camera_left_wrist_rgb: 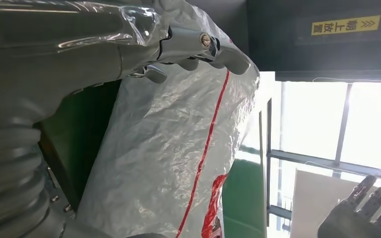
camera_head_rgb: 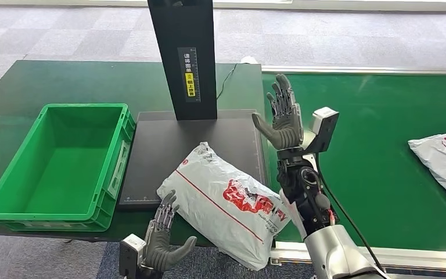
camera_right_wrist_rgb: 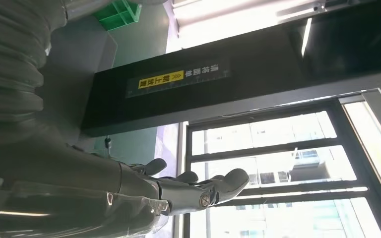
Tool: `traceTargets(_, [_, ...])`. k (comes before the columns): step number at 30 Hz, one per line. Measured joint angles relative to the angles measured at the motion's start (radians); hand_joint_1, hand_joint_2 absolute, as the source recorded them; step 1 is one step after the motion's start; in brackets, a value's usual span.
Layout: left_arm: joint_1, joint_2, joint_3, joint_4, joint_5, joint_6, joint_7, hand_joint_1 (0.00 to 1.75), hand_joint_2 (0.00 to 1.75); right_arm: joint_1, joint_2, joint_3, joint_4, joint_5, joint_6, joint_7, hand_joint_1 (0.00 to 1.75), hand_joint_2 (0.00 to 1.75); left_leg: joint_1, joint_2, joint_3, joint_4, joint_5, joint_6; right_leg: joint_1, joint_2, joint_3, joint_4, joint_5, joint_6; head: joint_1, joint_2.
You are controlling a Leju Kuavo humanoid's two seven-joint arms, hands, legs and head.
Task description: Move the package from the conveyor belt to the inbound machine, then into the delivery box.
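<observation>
Left hand sits at the near-left corner of the package, fingers touching the bag, thumb spread, nothing gripped. Right hand is raised beside the machine plate, fingers apart, empty. Package lies tilted across the plate's near-right corner, partly overhanging the table edge toward the robot. Risk: slick film, one-sided contact; a push could slide it off the near edge instead of toward the green box. Second bag waits on the conveyor belt.
</observation>
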Motion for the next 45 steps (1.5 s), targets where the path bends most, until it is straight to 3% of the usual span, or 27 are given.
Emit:
traceTargets(10, [0.003, 0.000, 0.003, -0.002, 0.000, -0.001, 0.000, 0.00, 1.75, 0.097, -0.018, -0.055, -0.107, -0.009, 0.018, 0.004, 0.00, 1.75, 0.000, -0.001, 0.001, 0.000, 0.000, 0.000, 0.000, -0.001, 0.001, 0.000, 0.000, 0.000, 0.000, 0.000])
traceTargets(16, [0.008, 0.002, 0.010, -0.006, -0.002, -0.014, 0.001, 0.00, 1.75, 0.344, -0.038, -0.133, -0.258, -0.034, 0.075, -0.032, 0.00, 1.75, 0.000, -0.003, -0.001, 0.000, -0.002, 0.000, 0.000, -0.003, 0.001, 0.000, -0.002, 0.001, 0.000, 0.000])
traceTargets(22, [0.010, 0.003, 0.020, -0.012, -0.035, -0.022, -0.004, 0.00, 1.75, 0.547, -0.022, -0.211, -0.427, 0.000, 0.099, -0.024, 0.00, 1.75, 0.000, -0.002, -0.001, -0.001, -0.003, 0.000, 0.000, -0.003, 0.000, 0.000, -0.003, 0.001, 0.000, 0.000])
traceTargets(29, [0.043, 0.003, 0.030, -0.175, -0.175, 0.194, -0.019, 0.00, 1.75, 0.675, 0.033, -0.235, -0.568, 0.070, 0.076, -0.003, 0.00, 1.75, 0.000, -0.002, 0.000, -0.001, -0.002, -0.001, 0.000, -0.002, 0.001, 0.000, -0.003, 0.000, 0.000, 0.000])
traceTargets(36, [0.060, 0.008, -0.046, -0.371, -0.289, 0.511, -0.028, 0.00, 1.75, 0.710, 0.078, -0.209, -0.624, 0.185, -0.050, -0.010, 0.00, 1.75, 0.000, -0.001, 0.000, -0.001, -0.002, -0.001, 0.000, -0.002, 0.001, 0.000, -0.003, 0.000, 0.001, 0.000])
traceTargets(39, [0.056, 0.014, -0.086, -0.407, -0.322, 0.573, -0.023, 0.00, 1.75, 0.705, 0.084, -0.196, -0.625, 0.195, -0.062, -0.009, 0.00, 1.75, 0.000, -0.001, 0.001, -0.001, -0.002, -0.001, 0.000, -0.002, 0.001, 0.000, -0.003, 0.000, 0.001, 0.000])
traceTargets(45, [0.049, 0.028, -0.123, -0.432, -0.343, 0.609, -0.016, 0.00, 1.75, 0.692, 0.086, -0.185, -0.620, 0.195, -0.064, -0.008, 0.00, 1.75, 0.000, -0.001, 0.001, -0.001, -0.002, -0.001, 0.000, -0.002, 0.001, 0.000, -0.003, 0.000, 0.000, 0.000])
